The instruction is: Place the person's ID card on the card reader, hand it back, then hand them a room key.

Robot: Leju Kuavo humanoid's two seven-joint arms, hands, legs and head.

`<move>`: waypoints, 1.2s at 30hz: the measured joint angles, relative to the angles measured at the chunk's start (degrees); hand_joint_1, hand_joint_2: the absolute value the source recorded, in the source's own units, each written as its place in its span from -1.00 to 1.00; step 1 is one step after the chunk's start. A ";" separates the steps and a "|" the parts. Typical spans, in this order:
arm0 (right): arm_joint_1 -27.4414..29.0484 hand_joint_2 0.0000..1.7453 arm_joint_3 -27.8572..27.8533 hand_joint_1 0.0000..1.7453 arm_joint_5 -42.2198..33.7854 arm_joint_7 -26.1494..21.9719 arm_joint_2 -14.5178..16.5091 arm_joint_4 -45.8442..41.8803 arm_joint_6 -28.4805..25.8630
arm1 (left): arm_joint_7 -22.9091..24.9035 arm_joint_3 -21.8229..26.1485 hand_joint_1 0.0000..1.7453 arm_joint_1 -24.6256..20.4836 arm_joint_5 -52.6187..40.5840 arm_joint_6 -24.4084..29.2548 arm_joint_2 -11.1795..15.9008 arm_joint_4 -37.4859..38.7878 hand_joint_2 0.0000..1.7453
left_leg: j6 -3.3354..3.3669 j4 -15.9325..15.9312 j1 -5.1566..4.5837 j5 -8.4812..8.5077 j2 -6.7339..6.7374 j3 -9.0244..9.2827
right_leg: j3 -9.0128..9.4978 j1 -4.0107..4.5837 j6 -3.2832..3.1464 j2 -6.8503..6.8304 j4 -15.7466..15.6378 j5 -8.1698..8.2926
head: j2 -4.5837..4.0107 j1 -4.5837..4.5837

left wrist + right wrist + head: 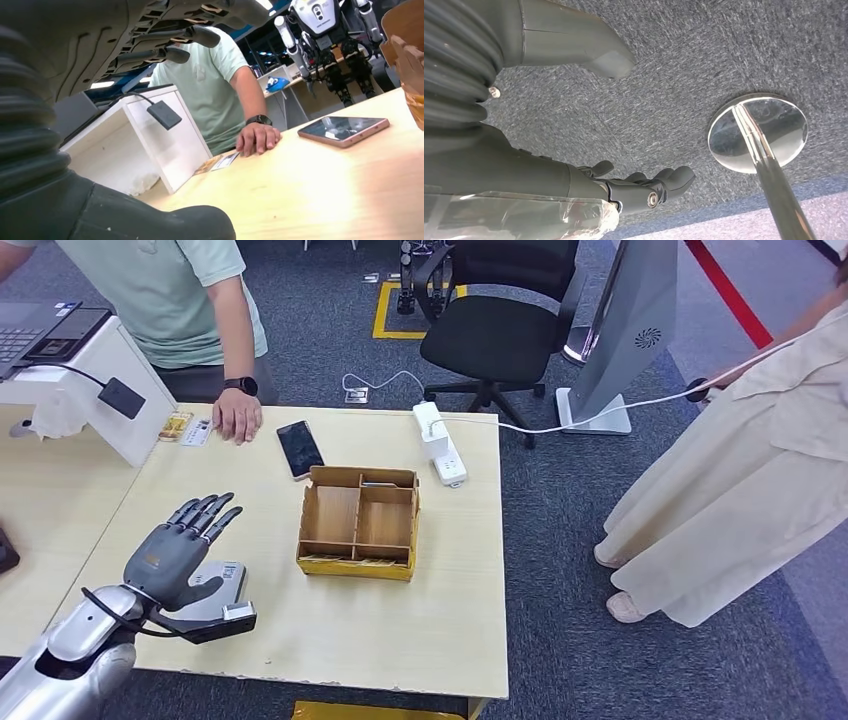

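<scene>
My left hand (pixel 176 551) hovers open over the near left of the table, fingers spread and empty, partly covering the grey card reader (pixel 228 582) beneath it. Two cards lie at the far left edge, a white ID card (pixel 198 432) and a yellowish one (pixel 175 426), right beside the resting hand (pixel 237 416) of a person in a green shirt. In the left wrist view the cards (pixel 221 161) lie ahead of my fingers (pixel 190 39), next to that person's hand (pixel 257 139). My right hand (pixel 624 185) hangs over the carpet, holding nothing.
A wooden compartment box (pixel 358 523) stands mid-table, with a phone (pixel 299 448) behind it and a white power strip (pixel 441 446) at the far right. A white stand (pixel 95 380) with a laptop is at the left. Another person in beige (pixel 740 470) stands right of the table.
</scene>
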 joint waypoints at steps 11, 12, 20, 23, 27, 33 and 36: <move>0.03 1.00 -0.67 -1.00 0.00 0.21 0.11 -0.02 0.09 | -2.10 3.36 -1.00 6.60 -1.20 8.18 -5.36 -4.56 1.00 | 0.02 0.00 -0.01 -0.01 -0.01 0.00 | 0.01 -0.01 0.01 -0.02 -0.02 0.00 | 0.00 -0.01; 0.03 1.00 -0.68 -1.00 -0.08 0.22 0.11 -0.02 0.09 | -2.51 3.59 -1.00 6.90 -1.74 9.29 -5.97 -4.78 1.00 | 0.02 0.00 -0.01 -0.01 -0.01 0.00 | 0.01 -0.01 0.01 -0.03 -0.02 0.00 | 0.00 -0.01; 0.01 1.00 -0.67 -1.00 -0.23 0.22 0.11 -0.13 0.67 | -2.83 3.38 -1.00 6.74 -5.96 12.28 -11.08 -5.04 1.00 | 0.02 0.00 -0.01 -0.01 -0.04 0.01 | 0.00 -0.01 0.01 -0.07 -0.02 0.00 | 0.00 -0.01; -0.03 1.00 -0.65 -1.00 0.15 0.19 0.11 -0.15 0.93 | -1.89 2.05 -1.00 4.93 -7.66 10.95 -12.03 -4.08 1.00 | 0.01 0.01 -0.01 -0.01 -0.07 0.01 | 0.01 -0.01 0.01 -0.11 -0.02 0.00 | 0.00 -0.01; -0.25 1.00 -0.58 -1.00 0.84 0.04 0.11 -0.13 0.94 | -1.02 -0.85 -1.00 1.11 -8.98 8.10 -12.64 -0.83 1.00 | 0.00 0.01 -0.01 0.01 -0.07 0.02 | 0.02 -0.01 0.00 -0.10 -0.02 0.02 | 0.00 0.00; -0.66 1.00 -0.54 -1.00 0.99 -0.22 0.09 0.12 0.83 | -1.00 -3.85 -1.00 -3.48 -8.91 7.13 -12.69 2.91 1.00 | 0.00 0.01 -0.01 0.01 -0.06 0.03 | 0.02 -0.01 -0.01 -0.07 -0.01 0.03 | 0.01 -0.01; -0.74 1.00 -0.52 -1.00 0.99 -0.26 0.09 0.26 0.80 | -0.79 -4.75 -1.00 -4.67 -8.91 6.94 -12.69 3.73 1.00 | 0.00 0.01 -0.01 0.01 -0.05 0.02 | 0.01 -0.01 0.00 -0.07 -0.01 0.02 | 0.01 -0.01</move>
